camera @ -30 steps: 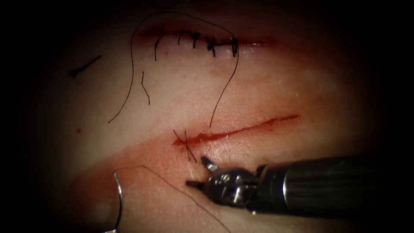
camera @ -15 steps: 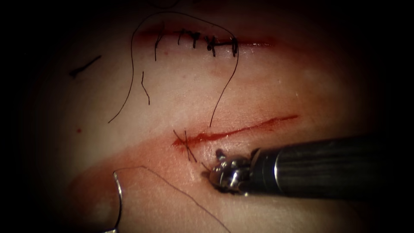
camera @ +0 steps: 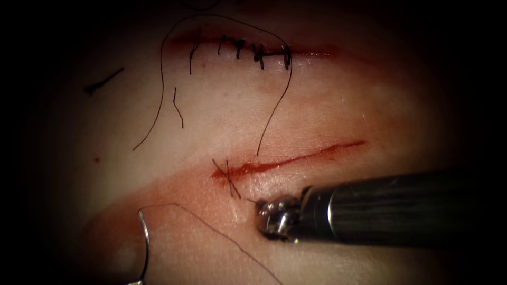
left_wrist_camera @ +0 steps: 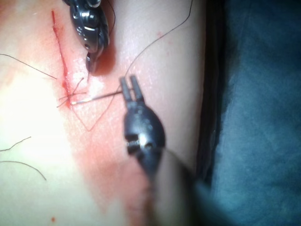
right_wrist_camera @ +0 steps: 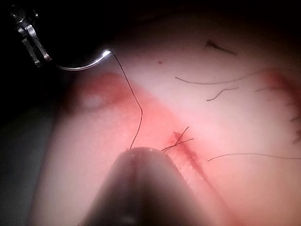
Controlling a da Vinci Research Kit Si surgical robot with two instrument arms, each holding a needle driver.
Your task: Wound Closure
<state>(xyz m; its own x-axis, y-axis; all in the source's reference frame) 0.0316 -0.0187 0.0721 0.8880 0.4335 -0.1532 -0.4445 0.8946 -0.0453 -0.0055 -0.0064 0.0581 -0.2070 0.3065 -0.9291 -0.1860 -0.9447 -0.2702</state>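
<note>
The tissue (camera: 327, 105) is pale, glossy and slightly rippled. It is stained with red fluid (camera: 174, 195) around a thin slanted cut (camera: 296, 157) that rises from centre frame toward the right in the endoscope view. At the left end of this cut sits a knot (camera: 228, 178) of dark thread with short crossed tails. Near the top of the frame a second, older cut (camera: 248, 50) runs level and carries a row of dark stitches. A loose cut end of thread (camera: 104, 81) lies at upper left.

The right tool (left_wrist_camera: 89, 66) comes in on a dark, ribbed metal shaft along the lower right. Its rounded steel wrist is just below the knot and its tip points down at the tissue. In the left wrist view its jaws taper together, clenched. A separate strand beside the knot tails reaches that tip, but I cannot tell whether it is pinched.

The needle (camera: 146, 237) is a thin, bright steel curve at lower left, clear of the tissue and to the left of the cut, with its long axis roughly upright there. The left tool (right_wrist_camera: 32, 47) is clenched on it at the end away from the thread. The thread (camera: 211, 224) leaves the needle's other end and trails right and down across the tissue.
</note>
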